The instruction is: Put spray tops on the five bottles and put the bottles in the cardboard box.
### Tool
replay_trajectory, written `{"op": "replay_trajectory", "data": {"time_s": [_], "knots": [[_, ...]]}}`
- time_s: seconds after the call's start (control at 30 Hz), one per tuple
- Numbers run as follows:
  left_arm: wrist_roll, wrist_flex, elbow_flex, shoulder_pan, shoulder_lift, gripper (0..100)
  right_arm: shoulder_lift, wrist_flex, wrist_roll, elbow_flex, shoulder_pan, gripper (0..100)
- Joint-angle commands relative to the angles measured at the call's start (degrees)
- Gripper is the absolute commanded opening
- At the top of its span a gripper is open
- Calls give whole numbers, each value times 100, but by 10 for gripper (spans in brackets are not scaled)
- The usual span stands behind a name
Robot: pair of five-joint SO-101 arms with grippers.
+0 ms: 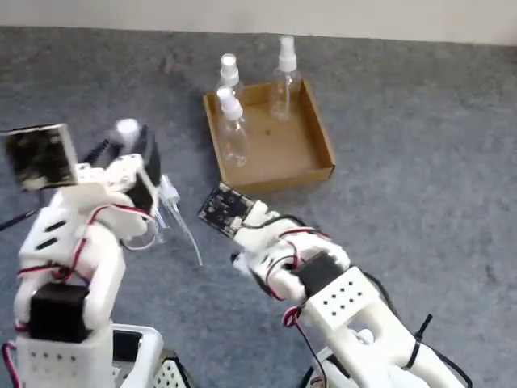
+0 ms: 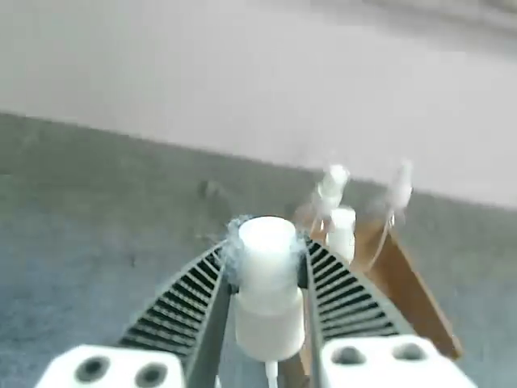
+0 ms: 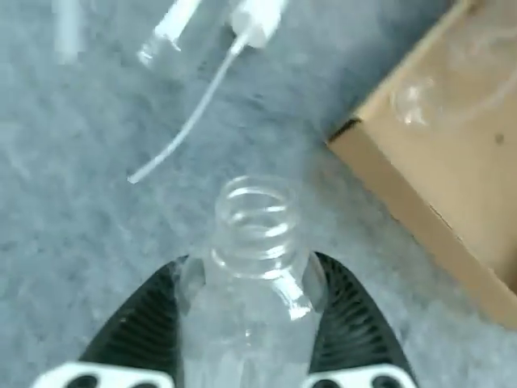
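While the left pincer (image 2: 266, 252) is clamped on a white spray top (image 2: 265, 299) over at the left of the high view, the right pincer (image 3: 249, 265) is gripping a clear open-necked bottle (image 3: 257, 218) low in the middle. The cardboard box (image 1: 283, 152) sits upper middle on the grey bench (image 1: 420, 162). Three capped bottles (image 1: 233, 121) stand at it, and I can't tell if the back left one is inside. A second spray top (image 3: 257, 18) lies on the bench between the arms.
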State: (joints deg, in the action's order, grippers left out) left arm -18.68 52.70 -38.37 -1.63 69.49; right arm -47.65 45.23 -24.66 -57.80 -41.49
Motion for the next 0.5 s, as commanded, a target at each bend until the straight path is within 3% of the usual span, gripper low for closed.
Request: {"op": "replay_trajectory", "data": {"time_s": [0.0,0.2,0.47], "knots": [[-527,-308,259,-523,233,3,-180,-848,756,-110,-268,4],[-932,-334,-233,-945,629,3,-180,-2413,1020,-1068,-576,3],[-923,-765,-1226,-708,1218,3,-180,-2501,1046,-1385,-637,3]]}}
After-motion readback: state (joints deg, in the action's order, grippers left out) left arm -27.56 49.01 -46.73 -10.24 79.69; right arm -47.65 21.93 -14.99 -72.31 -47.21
